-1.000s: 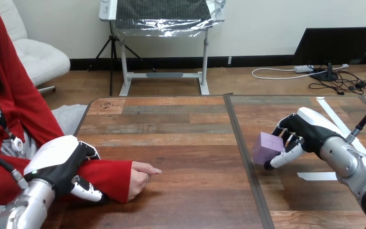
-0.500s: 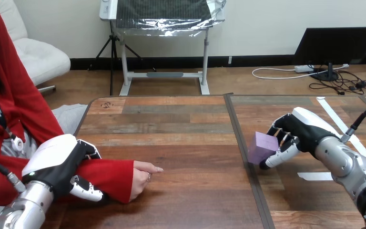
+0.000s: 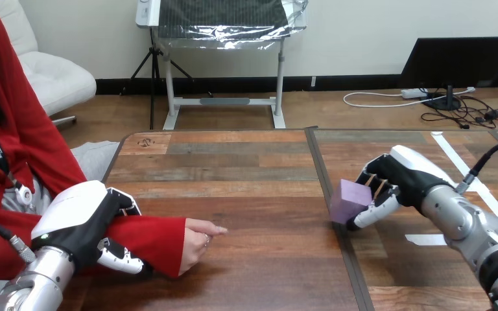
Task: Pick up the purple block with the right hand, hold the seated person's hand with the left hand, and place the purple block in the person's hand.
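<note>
One seam (image 3: 318,162) runs beneath purple block (image 3: 349,201), right of person's hand (image 3: 198,243)

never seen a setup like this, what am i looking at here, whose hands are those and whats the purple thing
This is one picture from a camera on a humanoid robot's head, looking forward and down over a wooden table. The two silver arms coming in from the bottom corners are the robot's own, and each ends in a black-and-white machine hand. The left hand has its fingers and thumb curled round the red-sleeved forearm of a person sitting at the table's left side. The person's hand rests on the table with its fingers pointing right, and nothing shows in it. The right hand grips a purple block between its fingers and thumb, near the seam that runs down the table. I cannot tell whether the block touches the wood.
</note>
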### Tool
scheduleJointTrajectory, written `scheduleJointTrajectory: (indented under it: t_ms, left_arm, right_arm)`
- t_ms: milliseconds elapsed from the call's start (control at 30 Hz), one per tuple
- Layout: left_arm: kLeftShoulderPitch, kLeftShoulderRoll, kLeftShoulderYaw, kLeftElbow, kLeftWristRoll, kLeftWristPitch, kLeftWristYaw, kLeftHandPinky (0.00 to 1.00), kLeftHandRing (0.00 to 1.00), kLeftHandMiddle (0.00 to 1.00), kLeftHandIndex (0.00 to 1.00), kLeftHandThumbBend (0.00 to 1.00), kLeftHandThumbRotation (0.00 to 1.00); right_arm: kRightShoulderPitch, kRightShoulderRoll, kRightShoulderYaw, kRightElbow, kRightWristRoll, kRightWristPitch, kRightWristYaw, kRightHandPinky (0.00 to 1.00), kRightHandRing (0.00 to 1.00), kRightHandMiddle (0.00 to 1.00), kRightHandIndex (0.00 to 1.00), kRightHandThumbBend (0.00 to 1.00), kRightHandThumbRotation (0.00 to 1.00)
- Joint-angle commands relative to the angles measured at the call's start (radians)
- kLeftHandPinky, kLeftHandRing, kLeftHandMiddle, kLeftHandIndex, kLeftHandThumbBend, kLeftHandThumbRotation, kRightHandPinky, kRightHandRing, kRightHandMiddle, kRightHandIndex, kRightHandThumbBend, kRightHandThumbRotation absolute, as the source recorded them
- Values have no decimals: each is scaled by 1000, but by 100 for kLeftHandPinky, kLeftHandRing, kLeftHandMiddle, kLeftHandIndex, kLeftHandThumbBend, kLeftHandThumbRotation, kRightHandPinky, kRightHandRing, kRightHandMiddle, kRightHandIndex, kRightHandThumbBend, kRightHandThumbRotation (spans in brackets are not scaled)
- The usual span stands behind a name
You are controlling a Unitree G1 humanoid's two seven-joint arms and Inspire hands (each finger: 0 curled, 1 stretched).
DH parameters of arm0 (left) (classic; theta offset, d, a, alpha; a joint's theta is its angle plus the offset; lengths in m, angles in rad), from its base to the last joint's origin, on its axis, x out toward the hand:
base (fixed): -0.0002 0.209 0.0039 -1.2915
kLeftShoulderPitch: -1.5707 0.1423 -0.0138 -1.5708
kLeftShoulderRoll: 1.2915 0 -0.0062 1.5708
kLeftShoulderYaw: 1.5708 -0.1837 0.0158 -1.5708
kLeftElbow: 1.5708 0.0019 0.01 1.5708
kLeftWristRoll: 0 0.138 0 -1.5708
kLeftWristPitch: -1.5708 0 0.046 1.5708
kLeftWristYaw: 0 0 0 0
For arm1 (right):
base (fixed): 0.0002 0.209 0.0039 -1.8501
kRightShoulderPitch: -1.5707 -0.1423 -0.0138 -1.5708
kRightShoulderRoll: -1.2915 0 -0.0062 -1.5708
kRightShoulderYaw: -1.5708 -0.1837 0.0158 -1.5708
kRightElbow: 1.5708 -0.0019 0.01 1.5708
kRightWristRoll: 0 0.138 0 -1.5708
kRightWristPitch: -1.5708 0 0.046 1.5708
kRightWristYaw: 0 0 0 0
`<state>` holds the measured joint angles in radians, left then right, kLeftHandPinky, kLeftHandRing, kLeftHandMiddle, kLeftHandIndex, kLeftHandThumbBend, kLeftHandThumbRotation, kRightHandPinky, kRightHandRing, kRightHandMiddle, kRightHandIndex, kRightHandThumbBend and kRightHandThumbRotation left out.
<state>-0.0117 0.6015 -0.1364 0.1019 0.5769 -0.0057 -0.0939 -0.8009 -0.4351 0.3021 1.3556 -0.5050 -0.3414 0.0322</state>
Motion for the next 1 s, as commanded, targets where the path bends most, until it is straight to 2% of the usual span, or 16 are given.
scheduleJointTrajectory:
  t_ms: [0,467,733,967]
  left_arm:
    - [-112,-18,84,-195,-39,-17,33,31,36,42,41,83,0]
    - [-135,-28,101,-260,-57,3,26,34,40,44,43,81,0]
    - [-149,-43,108,-275,-59,1,28,33,39,44,43,81,0]
    - [-165,-58,113,-285,-71,6,20,32,37,43,43,80,0]
  right_arm:
    - [-88,16,-27,-65,34,-12,1,43,46,49,49,78,0]
    - [-92,36,-37,-83,47,-30,14,38,42,46,47,79,0]
    - [-97,46,-32,-96,54,-31,17,37,41,45,46,79,0]
    - [-97,53,-29,-113,66,-54,19,35,39,43,46,79,0]
